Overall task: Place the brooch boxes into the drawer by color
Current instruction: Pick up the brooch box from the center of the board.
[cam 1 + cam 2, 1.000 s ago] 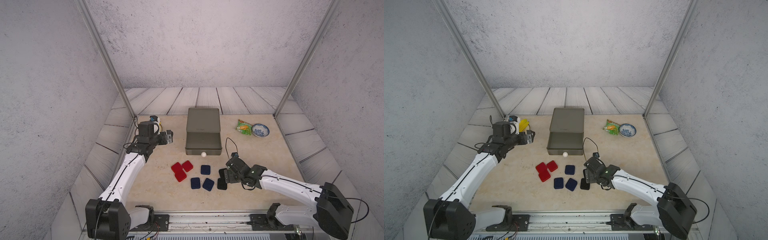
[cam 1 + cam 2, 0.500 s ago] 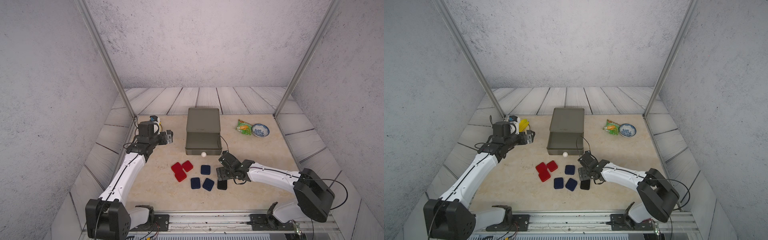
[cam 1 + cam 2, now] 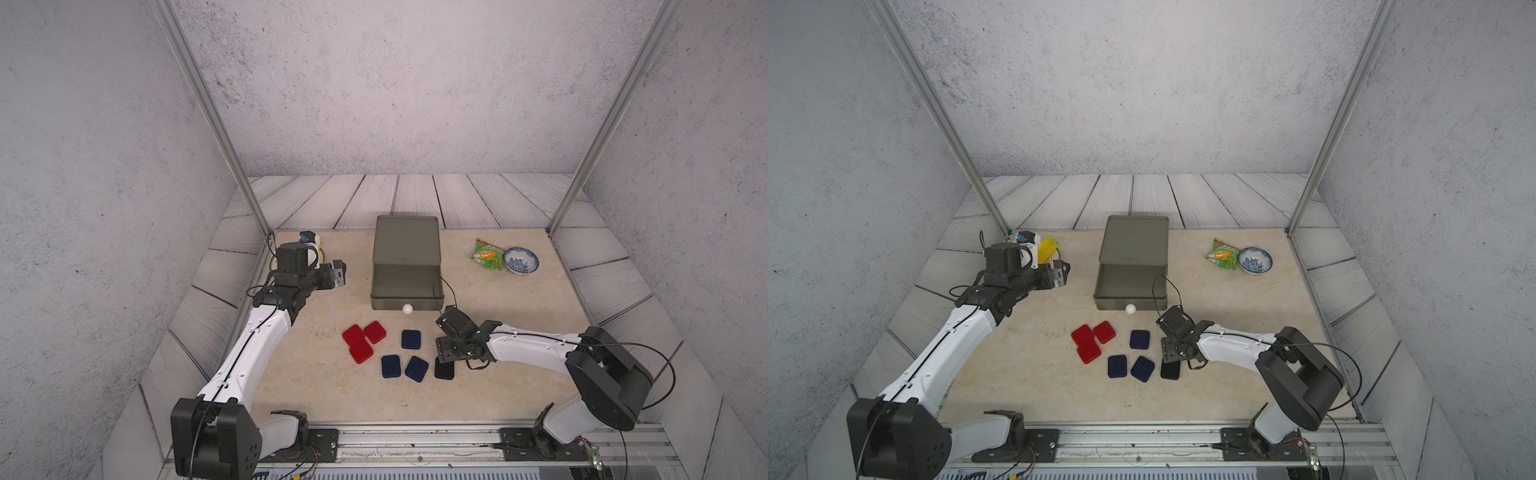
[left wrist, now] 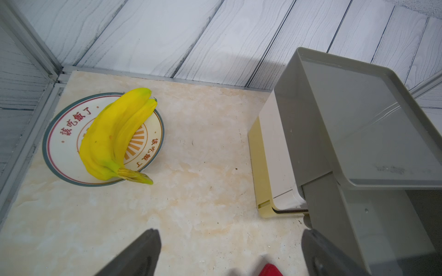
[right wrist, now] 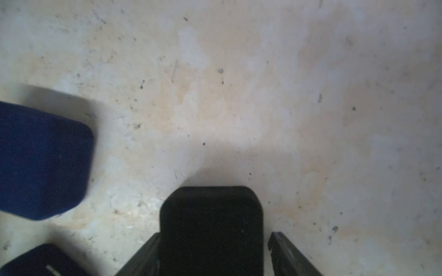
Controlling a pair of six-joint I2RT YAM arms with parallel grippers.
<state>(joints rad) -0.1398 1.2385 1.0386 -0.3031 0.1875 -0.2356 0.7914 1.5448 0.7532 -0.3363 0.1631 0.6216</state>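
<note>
Seen from above: beige marbled worktop (image 3: pixel 316 386) with two white robot arms (image 3: pixel 257 345) reaching in from 6 o'clock. At 12 o'clock, small square three-tier plastic drawer cabinet (image 3: pixel 406 245); grey top tier (image 3: pixel 405 284) pulled out toward 6 o'clock, white knob (image 3: pixel 407 308) at its front. White tier (image 4: pixel 277 155) and yellow tier (image 4: pixel 257 155) beneath, pushed in.

Near the centre, flat rounded-square velvety brooch boxes (image 3: pixel 411 339) lying on the worktop: three red boxes (image 3: pixel 361 353) bunched and touching toward 9 o'clock, three navy blue boxes (image 3: pixel 390 366) just beside them toward 3 o'clock, apart from one another.

Right claw (image 5: pixel 214 235) low at the 3 o'clock end of that group, partly open, straddling a black box (image 5: pixel 211 215): one finger (image 5: pixel 143 258) against the box's side, the other finger (image 5: pixel 289 258) a sliver away, not yet clamped. In both top views, a black box (image 3: pixel 444 370) showing at the claw's 6 o'clock edge; cannot tell whether the same one.

Left claw (image 4: pixel 229 233) wide open, holding nothing, hovering at 10 o'clock beside the cabinet. In the far 10 o'clock corner, round plate (image 4: pixel 57 133) bearing yellow bananas (image 4: pixel 107 141). At 2 o'clock, green snack packet (image 3: pixel 488 254) just beside a blue-and-white bowl (image 3: pixel 521 261).
</note>
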